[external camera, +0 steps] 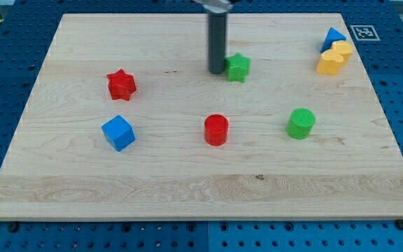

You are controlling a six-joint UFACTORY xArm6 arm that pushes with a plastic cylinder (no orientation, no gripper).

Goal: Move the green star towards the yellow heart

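Note:
The green star (238, 67) lies on the wooden board near the view's top, a little right of centre. My tip (217, 71) stands right at the star's left side, touching or nearly touching it. The yellow heart (330, 62) lies near the view's top right corner, well to the right of the star. A second yellow block (343, 49) sits against the heart's upper right, and a blue triangle (332, 37) sits just above them.
A red star (122, 85) lies at the left. A blue cube (118, 133) lies below it. A red cylinder (216, 129) is at the centre. A green cylinder (301, 123) is at the lower right. The board's right edge (380, 84) is close behind the heart.

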